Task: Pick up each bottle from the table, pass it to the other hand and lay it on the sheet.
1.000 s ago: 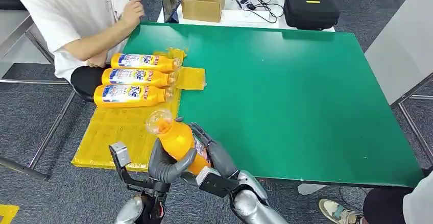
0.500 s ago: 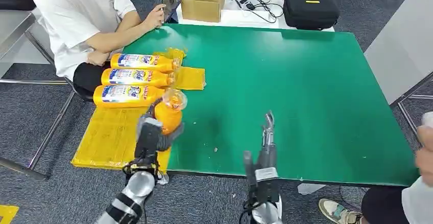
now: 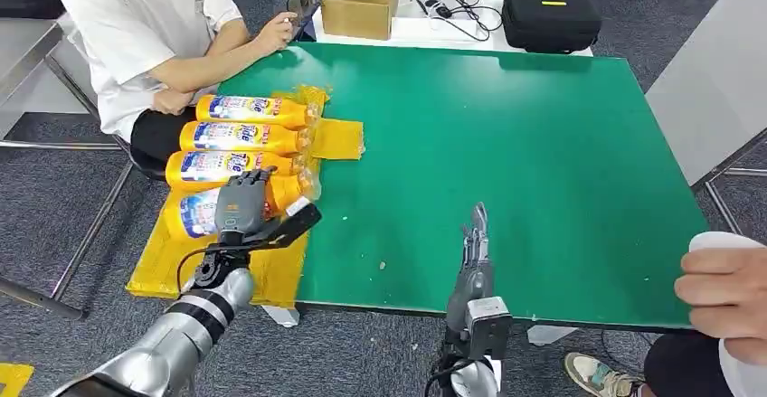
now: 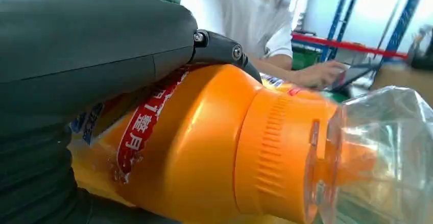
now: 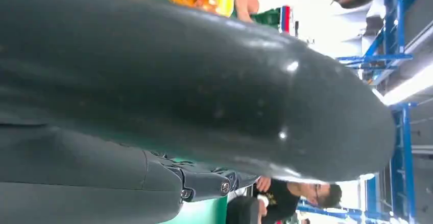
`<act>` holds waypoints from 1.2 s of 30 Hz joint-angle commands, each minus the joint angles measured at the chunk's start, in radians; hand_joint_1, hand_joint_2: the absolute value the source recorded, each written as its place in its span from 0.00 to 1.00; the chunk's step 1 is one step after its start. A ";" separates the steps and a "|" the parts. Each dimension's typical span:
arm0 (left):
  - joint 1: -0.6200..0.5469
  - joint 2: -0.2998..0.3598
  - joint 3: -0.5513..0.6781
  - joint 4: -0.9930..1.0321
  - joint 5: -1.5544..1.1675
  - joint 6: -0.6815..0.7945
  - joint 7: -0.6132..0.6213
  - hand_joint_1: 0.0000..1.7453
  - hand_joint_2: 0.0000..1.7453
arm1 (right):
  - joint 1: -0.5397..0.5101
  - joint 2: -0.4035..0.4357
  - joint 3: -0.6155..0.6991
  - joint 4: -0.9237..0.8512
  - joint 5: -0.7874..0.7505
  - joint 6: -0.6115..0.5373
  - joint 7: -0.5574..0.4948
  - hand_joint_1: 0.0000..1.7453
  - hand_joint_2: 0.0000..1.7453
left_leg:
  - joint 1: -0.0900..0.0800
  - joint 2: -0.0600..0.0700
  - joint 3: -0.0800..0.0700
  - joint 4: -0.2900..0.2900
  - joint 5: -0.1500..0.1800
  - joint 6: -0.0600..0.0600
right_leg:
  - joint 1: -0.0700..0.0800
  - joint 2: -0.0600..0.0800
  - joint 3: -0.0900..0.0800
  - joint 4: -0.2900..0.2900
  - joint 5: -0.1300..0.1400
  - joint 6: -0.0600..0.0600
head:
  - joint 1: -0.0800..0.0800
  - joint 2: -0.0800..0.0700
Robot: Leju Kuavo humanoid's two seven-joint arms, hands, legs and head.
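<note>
The left hand (image 3: 242, 200) grips an orange plastic bottle (image 3: 210, 209) lengthwise above the yellow sheet (image 3: 204, 254), cap toward the green table (image 3: 506, 162); the right hand (image 3: 474, 234) is empty, fingers straight.

Green table (image 3: 506, 144) with yellow sheet (image 3: 194, 243) over its left edge

left arm: reaches forward from below, stretched out over the near edge of the yellow sheet (image 3: 194, 239).
left hand (image 3: 242, 203): lies palm down on the orange bottle (image 3: 203, 209), fingers wrapped over it, holding it above the sheet.
right arm: raised upright at the near edge of the green table (image 3: 543, 171).
right hand (image 3: 474, 239): empty, fingers straight and pointing away from the robot, well apart from the sheet.
</note>
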 commanded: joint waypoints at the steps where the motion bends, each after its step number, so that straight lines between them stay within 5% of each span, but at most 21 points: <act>1: -0.086 0.033 -0.088 0.253 -0.089 -0.021 0.034 1.00 1.00 | -0.052 0.013 -0.028 0.092 -0.009 0.015 0.004 0.00 0.00 | 0.001 0.001 0.002 -0.001 -0.001 -0.001 | 0.001 0.001 0.002 -0.001 0.000 -0.001 | 0.000 0.000; 8: -0.072 0.011 -0.035 0.280 -0.055 -0.167 0.028 1.00 1.00 | -0.057 0.015 -0.034 0.131 -0.013 0.039 0.011 0.00 0.00 | 0.001 0.002 0.005 -0.001 -0.002 -0.001 | 0.001 0.002 0.005 -0.001 -0.001 -0.003 | 0.000 0.000; 9: -0.066 0.007 -0.017 0.279 -0.035 -0.205 0.019 0.85 1.00 | -0.058 0.017 -0.044 0.141 -0.015 0.044 0.012 0.00 0.00 | 0.001 0.002 0.005 -0.001 -0.001 -0.001 | 0.001 0.002 0.005 -0.002 0.000 -0.002 | 0.000 0.000; 10: -0.064 0.006 -0.013 0.278 -0.029 -0.220 0.016 0.34 1.00 | -0.058 0.018 -0.048 0.145 -0.016 0.045 0.013 0.00 0.00 | 0.001 0.001 0.005 -0.001 -0.001 -0.001 | 0.001 0.001 0.005 -0.002 0.000 -0.002 | 0.000 0.000; 11: -0.056 0.003 0.007 0.268 -0.002 -0.250 0.001 0.04 1.00 | -0.059 0.019 -0.053 0.153 -0.016 0.052 0.013 0.00 0.00 | 0.000 0.001 0.004 -0.001 0.000 -0.001 | 0.000 0.001 0.005 -0.002 0.000 -0.001 | 0.000 0.000; 12: -0.051 -0.002 0.028 0.258 0.028 -0.274 -0.017 0.00 1.00 | -0.058 0.020 -0.057 0.155 -0.017 0.055 0.013 0.00 0.00 | 0.001 0.002 0.008 -0.002 -0.001 -0.001 | 0.001 0.002 0.008 -0.003 0.000 -0.003 | 0.000 0.000; 27: 0.010 -0.004 0.074 0.062 0.298 -0.477 -0.148 0.00 1.00 | -0.054 0.020 -0.056 0.168 -0.018 0.064 0.010 0.00 0.00 | 0.000 -0.002 0.014 -0.002 -0.001 -0.001 | 0.000 -0.001 0.015 -0.002 -0.001 -0.002 | 0.000 0.000; 28: 0.022 0.009 0.051 0.017 0.324 -0.492 -0.151 0.00 0.00 | -0.057 0.019 -0.056 0.170 -0.018 0.067 0.008 0.00 0.00 | 0.000 -0.002 0.014 -0.002 0.000 -0.001 | 0.000 -0.001 0.015 -0.001 -0.001 -0.002 | 0.000 0.000; 36: 0.068 0.050 0.036 -0.148 0.469 -0.524 -0.218 0.00 0.00 | -0.066 0.011 -0.046 0.190 -0.006 0.086 0.008 0.00 0.00 | 0.000 -0.002 0.013 -0.002 0.000 -0.001 | 0.000 -0.001 0.014 -0.001 -0.001 -0.002 | 0.000 0.000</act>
